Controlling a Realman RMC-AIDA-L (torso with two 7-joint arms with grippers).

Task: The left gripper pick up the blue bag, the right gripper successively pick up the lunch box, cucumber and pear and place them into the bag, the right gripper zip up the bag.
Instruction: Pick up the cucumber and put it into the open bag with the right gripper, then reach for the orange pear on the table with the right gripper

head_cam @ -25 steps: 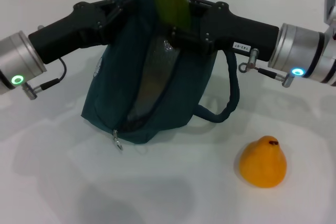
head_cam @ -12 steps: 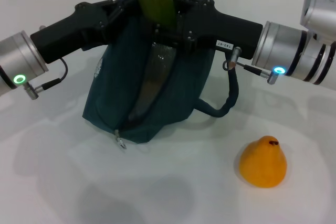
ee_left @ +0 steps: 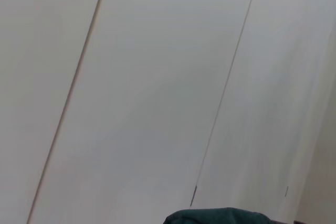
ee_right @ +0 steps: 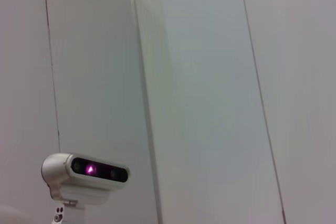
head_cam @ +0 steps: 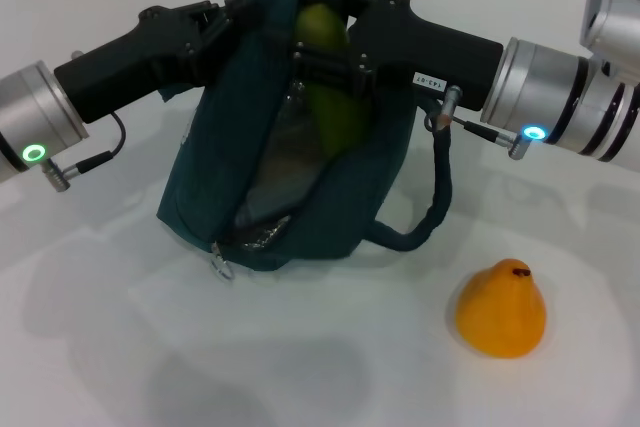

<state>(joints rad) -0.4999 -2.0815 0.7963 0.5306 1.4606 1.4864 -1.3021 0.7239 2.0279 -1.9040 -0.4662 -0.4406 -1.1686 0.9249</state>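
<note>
The right gripper [head_cam: 322, 65] reaches in from three o'clock to the mouth of the blue bag [head_cam: 215, 182]. Its claw sits at the cucumber [head_cam: 330, 97], but whether the fingers grip it or have let go I cannot tell, since the black body hides them. The cucumber stands nearly upright, its lower part sunk into the opening, its pale top at twelve o'clock just under the raised fabric. Standing it on end likely lets so long a thing pass the narrow slit.

The left gripper [head_cam: 232, 29] comes from nine o'clock and meets the bag's upper edge. It appears to be clamped on the fabric, holding the bag up so the unzipped slit gapes, though the fingertips themselves are hidden. Inside the slit a clear, shiny surface shows, probably the lunch box [head_cam: 275, 172]. The zipper pull [head_cam: 219, 267] hangs at the bag's seven o'clock corner. One loop handle [head_cam: 428, 202] droops at four o'clock.

The pear [head_cam: 501, 307] waits on the white table [head_cam: 120, 347] at five o'clock, well apart from the bag, untouched.
</note>
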